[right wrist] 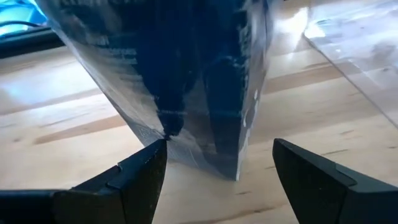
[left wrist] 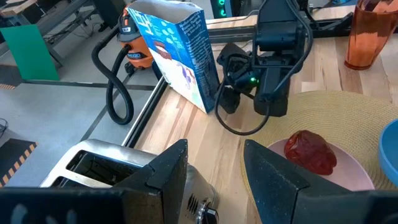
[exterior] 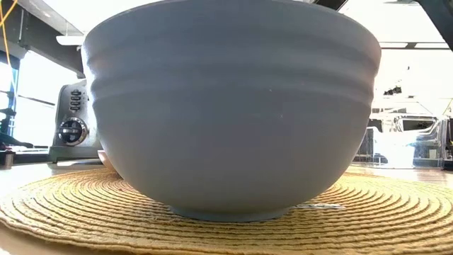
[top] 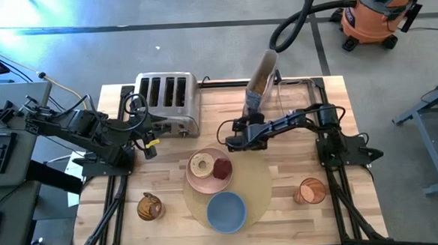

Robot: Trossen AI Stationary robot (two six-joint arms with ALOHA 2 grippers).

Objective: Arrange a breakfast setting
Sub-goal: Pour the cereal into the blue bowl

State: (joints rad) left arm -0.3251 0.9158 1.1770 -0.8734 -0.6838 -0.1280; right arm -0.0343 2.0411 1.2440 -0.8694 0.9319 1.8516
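While on front part of woven placemat, ridged grey-blue bowl (exterior: pixel 230 106).

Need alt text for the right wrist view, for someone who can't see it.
The right gripper is open, its two dark fingers spread just in front of the lower end of a blue printed cereal box standing on the pale wooden table. The box fills the upper middle of the view.

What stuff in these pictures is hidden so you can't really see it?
- Low view: the blue bowl fills the picture and hides most of the plate and of both arms.
- Bowl's inside: only the high view shows it, too small to tell any flakes.
- Right wrist view: the cereal box is blurred and cut off at the top.
- Spoon: not made out in any view.
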